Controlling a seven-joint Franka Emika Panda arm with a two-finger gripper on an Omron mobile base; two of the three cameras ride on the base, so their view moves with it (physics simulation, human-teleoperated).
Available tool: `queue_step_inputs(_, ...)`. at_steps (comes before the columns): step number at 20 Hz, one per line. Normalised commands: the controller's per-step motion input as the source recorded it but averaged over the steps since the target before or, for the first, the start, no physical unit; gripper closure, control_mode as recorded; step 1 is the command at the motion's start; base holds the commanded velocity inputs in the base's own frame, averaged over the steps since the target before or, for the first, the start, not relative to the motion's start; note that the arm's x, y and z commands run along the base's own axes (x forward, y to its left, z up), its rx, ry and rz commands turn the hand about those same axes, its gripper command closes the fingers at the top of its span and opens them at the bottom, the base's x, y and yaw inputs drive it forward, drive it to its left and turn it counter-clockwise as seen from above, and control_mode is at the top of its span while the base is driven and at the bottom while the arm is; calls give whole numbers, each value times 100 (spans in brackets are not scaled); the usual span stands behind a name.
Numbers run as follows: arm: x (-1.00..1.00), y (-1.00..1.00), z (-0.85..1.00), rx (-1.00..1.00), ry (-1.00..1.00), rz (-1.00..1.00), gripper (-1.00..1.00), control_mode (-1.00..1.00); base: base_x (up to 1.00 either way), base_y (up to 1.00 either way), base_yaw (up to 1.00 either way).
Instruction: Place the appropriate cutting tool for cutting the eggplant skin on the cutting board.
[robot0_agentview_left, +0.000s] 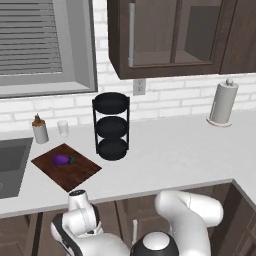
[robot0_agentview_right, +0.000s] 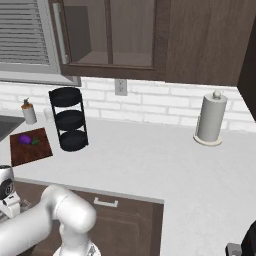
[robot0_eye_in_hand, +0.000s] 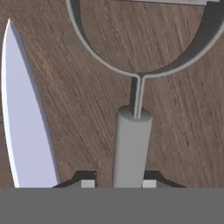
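Claw (robot0_eye_in_hand: 118, 183) tips stand on either side of a grey cylindrical peeler handle (robot0_eye_in_hand: 131, 148), close against it; whether they already pinch it cannot be told. From the handle a wire neck runs up to a Y-shaped peeler head (robot0_eye_in_hand: 140, 70). Beside it lies a pale knife blade (robot0_eye_in_hand: 24, 118) on a wooden floor, apparently a drawer. On the surface (robot0_agentview_left: 180, 155), the eggplant (robot0_agentview_left: 62, 159) rests on the cutting board (robot0_agentview_left: 75, 175). No tool lies on the board, so lifting and placing remain. No writing is legible.
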Motion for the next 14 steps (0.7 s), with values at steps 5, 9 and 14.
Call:
queue_step_inputs(5,-50,0,2,1,0,-14,100,-100,0,0,0)
queue_step_inputs(9,-81,0,70,2,0,-20,100,-100,0,0,0)
queue_step_inputs(14,-72,0,100,-2,-4,-15,100,-100,0,0,0)
